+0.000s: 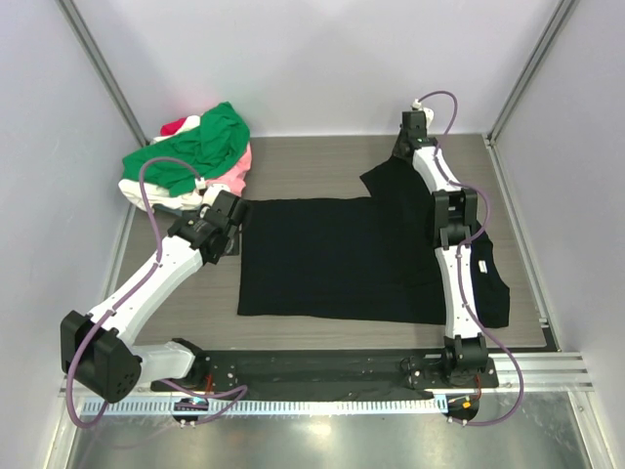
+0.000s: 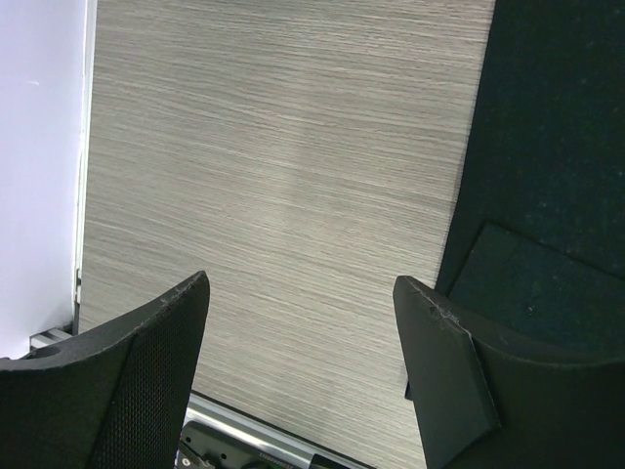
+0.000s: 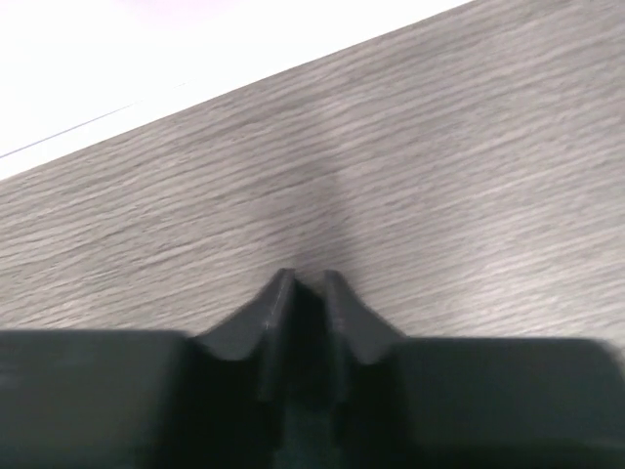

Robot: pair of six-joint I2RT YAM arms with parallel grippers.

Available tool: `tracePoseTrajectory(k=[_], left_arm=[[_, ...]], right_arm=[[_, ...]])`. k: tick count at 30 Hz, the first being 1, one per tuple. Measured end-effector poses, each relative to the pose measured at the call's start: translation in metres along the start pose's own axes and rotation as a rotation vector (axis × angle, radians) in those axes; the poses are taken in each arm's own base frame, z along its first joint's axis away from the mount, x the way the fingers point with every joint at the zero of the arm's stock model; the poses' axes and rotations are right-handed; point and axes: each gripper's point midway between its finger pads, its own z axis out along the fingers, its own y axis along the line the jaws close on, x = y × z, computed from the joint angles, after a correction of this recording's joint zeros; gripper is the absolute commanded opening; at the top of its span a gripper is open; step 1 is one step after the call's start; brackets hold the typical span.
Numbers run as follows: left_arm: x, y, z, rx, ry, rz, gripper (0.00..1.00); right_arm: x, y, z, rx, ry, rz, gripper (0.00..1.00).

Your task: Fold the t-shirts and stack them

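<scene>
The black t-shirt (image 1: 322, 259) lay spread flat on the desk (image 1: 312, 161), one sleeve at its far right corner beneath the right arm (image 1: 459, 264). A pile of green, pink and white t-shirts (image 1: 190, 156) sat at the far left. The right jaws were drawn nearly together on a dark sliver, apparently sleeve cloth; this could not be confirmed. The left jaws stood wide apart over bare desk, just beside the shirt's left edge, holding nothing. Judged step: first fold. Recommendation: the left jaws should pinch the left edge squarely. Both arms should then lift low and level, carrying the cloth across without dragging wrinkles.
</scene>
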Motion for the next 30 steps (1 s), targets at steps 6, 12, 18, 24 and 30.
tracePoseTrajectory(k=[6,12,18,24,30], left_arm=[[0.0,0.0,0.0,-0.001,0.0,0.001,0.77],[0.001,-0.006,0.005,-0.001,0.026,0.018,0.78],[-0.043,-0.055,0.013,0.112,0.031,-0.041,0.77],[-0.104,-0.109,0.07,0.199,0.069,-0.175,0.66],[-0.097,-0.108,0.154,0.188,0.232,-0.296,0.67]], right_arm=[[0.001,0.001,0.0,-0.009,-0.007,0.005,0.01],[0.009,-0.005,-0.029,-0.002,0.055,0.011,0.02],[-0.008,-0.009,-0.108,-0.021,0.062,0.057,0.01],[-0.039,-0.011,-0.212,-0.103,-0.052,0.14,0.01],[-0.037,-0.013,-0.235,-0.132,-0.069,0.16,0.61]])
